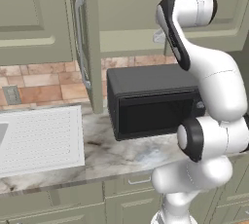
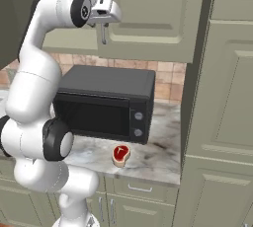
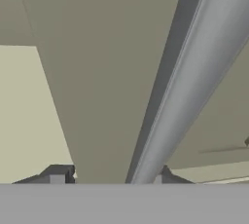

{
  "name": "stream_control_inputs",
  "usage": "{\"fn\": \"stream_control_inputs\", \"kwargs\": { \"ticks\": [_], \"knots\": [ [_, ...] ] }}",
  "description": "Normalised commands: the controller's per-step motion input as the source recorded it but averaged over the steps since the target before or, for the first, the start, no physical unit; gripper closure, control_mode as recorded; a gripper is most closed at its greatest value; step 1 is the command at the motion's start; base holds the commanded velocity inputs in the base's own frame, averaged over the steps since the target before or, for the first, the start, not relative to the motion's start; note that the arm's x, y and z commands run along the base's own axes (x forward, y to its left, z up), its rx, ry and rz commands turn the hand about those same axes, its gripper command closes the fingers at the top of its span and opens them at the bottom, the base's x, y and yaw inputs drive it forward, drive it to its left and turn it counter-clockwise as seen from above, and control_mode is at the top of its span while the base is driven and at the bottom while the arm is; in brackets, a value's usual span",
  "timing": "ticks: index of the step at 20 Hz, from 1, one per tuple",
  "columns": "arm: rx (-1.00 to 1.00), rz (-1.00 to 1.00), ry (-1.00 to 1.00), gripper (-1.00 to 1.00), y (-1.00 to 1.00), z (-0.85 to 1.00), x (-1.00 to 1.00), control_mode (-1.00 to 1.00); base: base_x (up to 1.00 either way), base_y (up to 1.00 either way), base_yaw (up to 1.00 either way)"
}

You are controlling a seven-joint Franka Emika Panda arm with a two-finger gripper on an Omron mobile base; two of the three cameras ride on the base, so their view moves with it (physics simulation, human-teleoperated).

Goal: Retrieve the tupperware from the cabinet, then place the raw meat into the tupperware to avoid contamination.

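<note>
The sage-green cabinet hangs above the counter, its left door swung open edge-on towards me. My gripper is raised to about the middle of the long silver bar handle on the right door, which is shut. In the hand view the handle runs between the fingertips of the gripper; the jaws straddle it, with a gap still showing on the left side. The raw meat, a small red steak, lies on the marble counter in front of the microwave. The tupperware is hidden.
A black microwave stands on the counter under the cabinet. A white ridged drainboard lies to its left. A tall sage-green cupboard closes off the counter's right end. Drawers run below the counter edge.
</note>
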Motion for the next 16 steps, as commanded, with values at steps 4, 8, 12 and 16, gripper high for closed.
{"fn": "stream_control_inputs", "kwargs": {
  "ticks": [4, 8, 12, 16],
  "knots": [
    [0.03, -0.04, 0.00, 1.00, -0.20, -0.11, -0.46, -1.00, 0.00, 0.00, 0.00],
    [0.06, -0.03, -0.01, 1.00, -0.30, -0.08, -0.58, -1.00, 0.00, 0.00, 0.00],
    [0.09, -0.01, -0.01, 1.00, -0.48, -0.04, -0.66, -1.00, 0.00, 0.00, 0.00],
    [0.10, 0.00, -0.01, 1.00, -0.52, -0.02, -0.73, -1.00, 0.00, 0.00, 0.00]
  ]
}}
